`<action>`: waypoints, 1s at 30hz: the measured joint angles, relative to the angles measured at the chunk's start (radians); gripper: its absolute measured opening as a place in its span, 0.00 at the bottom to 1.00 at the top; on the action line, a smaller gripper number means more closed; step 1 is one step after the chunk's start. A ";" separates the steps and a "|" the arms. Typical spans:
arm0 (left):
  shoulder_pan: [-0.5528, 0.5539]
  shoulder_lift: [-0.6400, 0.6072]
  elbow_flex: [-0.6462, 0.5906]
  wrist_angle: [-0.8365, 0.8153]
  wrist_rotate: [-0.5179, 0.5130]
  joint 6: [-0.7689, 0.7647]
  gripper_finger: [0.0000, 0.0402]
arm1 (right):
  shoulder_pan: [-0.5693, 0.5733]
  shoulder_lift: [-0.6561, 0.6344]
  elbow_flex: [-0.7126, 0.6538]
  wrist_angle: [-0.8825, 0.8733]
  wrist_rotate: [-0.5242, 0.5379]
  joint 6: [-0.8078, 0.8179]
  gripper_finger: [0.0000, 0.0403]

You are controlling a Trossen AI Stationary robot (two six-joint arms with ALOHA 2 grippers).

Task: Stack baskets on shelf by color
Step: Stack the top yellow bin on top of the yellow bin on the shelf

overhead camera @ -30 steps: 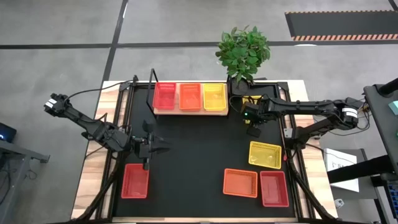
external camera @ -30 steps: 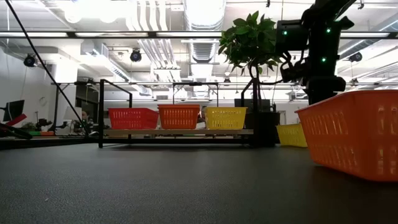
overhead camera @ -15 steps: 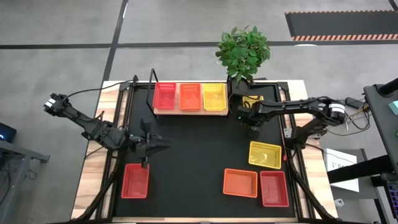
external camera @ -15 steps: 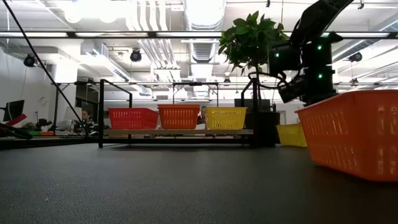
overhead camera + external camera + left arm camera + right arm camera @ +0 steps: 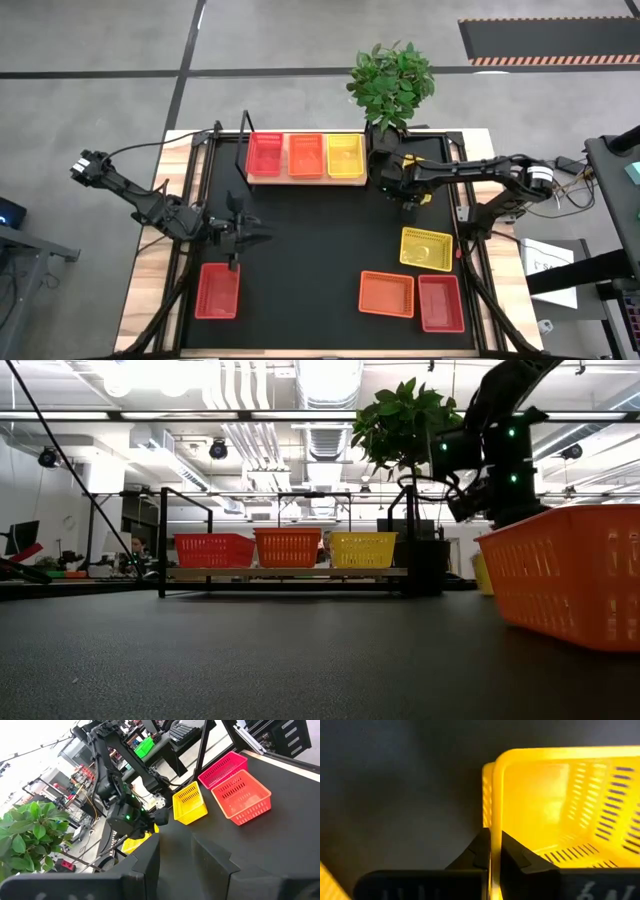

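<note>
Up close in the low view, an orange basket (image 5: 568, 572) filling the right edge, cut off by the frame, and hiding most of what sits behind it. From above, 4 loose baskets on the black tabletop (image 5: 320, 240): a red basket (image 5: 218, 290) near the front left, the orange one beside a pink basket (image 5: 440, 303) front right, touching or nearly so, and a yellow basket (image 5: 426, 248) just behind those 2. Left gripper (image 5: 262, 233) hovering over bare tabletop behind the red basket, fingers parted, nothing between them. Farther back, right gripper (image 5: 408, 199) now clenched on the rim of another yellow basket (image 5: 555, 815); wrist view shows the 2 fingers (image 5: 481, 851) pinching the thin wall, with a 2nd yellow edge nested just outside it. Half a second ago the same fingers stood apart and the arm sat a touch farther right; since then, closer to the plant pot. That held basket barely readable from above, mostly covered by the arm. At the far edge, the shelf (image 5: 305, 177) carrying 3 baskets in a row, red, orange, yellow from left to right, black frame upright at its left end. Potted plant (image 5: 391, 82) just right of the shelf, crowding the right arm's reach.
</note>
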 joint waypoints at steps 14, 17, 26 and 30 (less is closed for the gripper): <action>0.000 0.005 0.000 0.000 0.000 -0.026 0.24 | 0.162 -0.030 0.312 -0.306 -0.027 0.142 0.02; 0.001 0.005 0.000 0.001 0.000 -0.026 0.24 | 0.222 -0.029 0.387 -0.328 -0.027 0.179 0.02; 0.001 0.004 0.000 0.001 0.000 -0.027 0.24 | 0.388 0.008 0.561 -0.329 -0.040 0.313 0.02; 0.000 0.004 0.000 0.001 0.000 -0.024 0.24 | 0.470 0.085 0.632 -0.325 -0.098 0.353 0.02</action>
